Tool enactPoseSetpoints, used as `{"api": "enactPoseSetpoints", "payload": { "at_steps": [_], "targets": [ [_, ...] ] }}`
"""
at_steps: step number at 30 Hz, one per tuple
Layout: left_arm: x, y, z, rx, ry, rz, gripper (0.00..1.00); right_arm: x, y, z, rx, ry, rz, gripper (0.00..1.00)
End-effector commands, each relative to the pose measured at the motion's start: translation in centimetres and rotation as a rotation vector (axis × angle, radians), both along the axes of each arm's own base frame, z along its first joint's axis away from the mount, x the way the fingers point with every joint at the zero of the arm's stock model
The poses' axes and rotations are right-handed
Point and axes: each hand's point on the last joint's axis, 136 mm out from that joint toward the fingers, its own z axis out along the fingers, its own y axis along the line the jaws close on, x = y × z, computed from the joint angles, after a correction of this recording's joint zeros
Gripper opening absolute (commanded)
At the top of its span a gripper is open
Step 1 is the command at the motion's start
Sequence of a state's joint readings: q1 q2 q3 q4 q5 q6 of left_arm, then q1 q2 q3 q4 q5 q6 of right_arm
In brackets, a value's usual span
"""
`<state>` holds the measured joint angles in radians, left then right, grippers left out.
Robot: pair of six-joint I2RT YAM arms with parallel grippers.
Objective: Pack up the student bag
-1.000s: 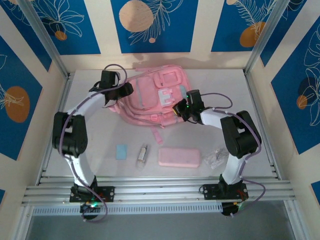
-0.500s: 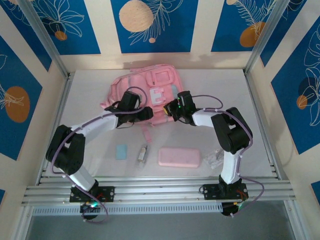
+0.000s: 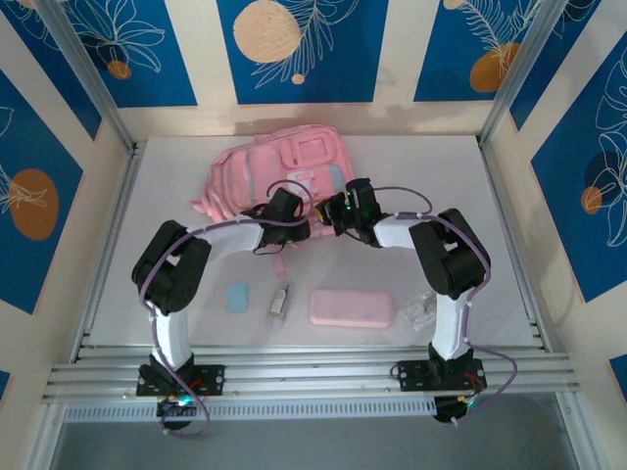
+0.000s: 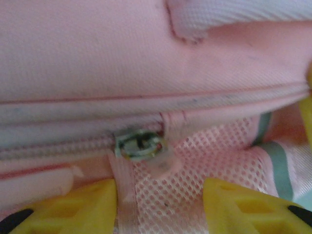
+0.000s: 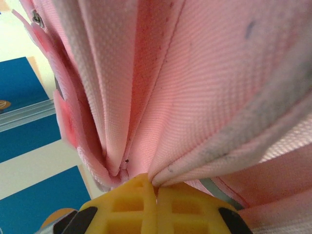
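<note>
A: Where was the student bag [image 3: 257,168]?
B: Far side of the table [image 3: 392,157], centre-left. Your R gripper [image 5: 156,181] was pinching its fabric.
A: L gripper [image 4: 161,187]?
B: Spread. Fingers either side of the mesh [image 4: 195,161], zip pull [image 4: 140,145] just above.

Student bag [image 3: 279,162] near edge hidden under left arm [image 3: 230,235], right arm [image 3: 402,230]; clear packet [image 3: 421,311] contents too small to tell

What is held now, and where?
The right gripper pinches a fold of the student bag; the left gripper, fingers apart below the zip slider, holds nothing.
</note>
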<state>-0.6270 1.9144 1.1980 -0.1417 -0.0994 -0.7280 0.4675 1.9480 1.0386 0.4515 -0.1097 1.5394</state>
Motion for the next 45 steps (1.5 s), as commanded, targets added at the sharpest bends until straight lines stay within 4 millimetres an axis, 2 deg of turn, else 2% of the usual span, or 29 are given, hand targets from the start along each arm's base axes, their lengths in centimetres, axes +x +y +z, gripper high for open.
{"api": "enactPoseSetpoints", "payload": {
  "at_steps": [1,6,9,13,17,24,26,28,30,31,34,39,43,45],
  "targets": [
    [2.3,1.4,0.7,0.082,-0.094,0.097,0.50,-1.8,2.8,1.1,0.081,-0.017,0.113,0.00],
    [4.0,1.1,2.5,0.040,-0.164,0.131,0.49,-2.9,3.2,0.2,0.089,0.010,0.130,0.00],
    [4.8,0.6,3.5,0.041,-0.183,0.116,0.45,-3.3,3.3,-0.5,0.092,0.028,0.141,0.00],
    [5.3,0.7,3.4,0.062,-0.183,0.094,0.28,-3.3,3.2,-0.9,0.093,0.030,0.146,0.00],
    [4.7,1.5,3.0,0.072,-0.166,0.084,0.18,-3.4,2.8,-1.0,0.078,0.025,0.153,0.00],
    [2.8,3.0,2.9,0.099,-0.101,0.011,0.16,-3.1,1.5,-1.8,0.048,0.033,0.152,0.00],
    [2.3,3.2,3.0,0.089,-0.071,-0.020,0.14,-3.0,1.0,-2.0,0.033,0.031,0.153,0.00],
    [1.9,2.9,3.0,0.077,-0.043,-0.065,0.07,-2.9,0.7,-2.0,0.018,0.025,0.156,0.00],
    [1.5,2.5,3.0,0.081,-0.017,-0.105,0.04,-2.9,0.5,-2.0,0.004,0.019,0.162,0.00],
    [1.3,2.3,3.1,0.080,-0.004,-0.123,0.04,-3.0,0.5,-2.1,-0.004,0.019,0.168,0.00],
    [1.0,1.9,3.4,0.059,0.007,-0.160,0.12,-3.1,0.1,-2.5,-0.027,0.023,0.182,0.00],
    [1.0,1.5,3.8,-0.028,0.025,-0.209,0.12,-3.1,-0.7,-3.2,-0.055,0.027,0.188,0.00],
    [1.4,1.9,3.3,-0.026,0.038,-0.218,0.24,-3.1,-0.6,-3.1,-0.058,0.019,0.205,0.00],
    [1.6,2.3,3.0,-0.019,0.038,-0.207,0.24,-3.1,-0.3,-3.0,-0.057,0.014,0.218,0.00]
  ]
}}
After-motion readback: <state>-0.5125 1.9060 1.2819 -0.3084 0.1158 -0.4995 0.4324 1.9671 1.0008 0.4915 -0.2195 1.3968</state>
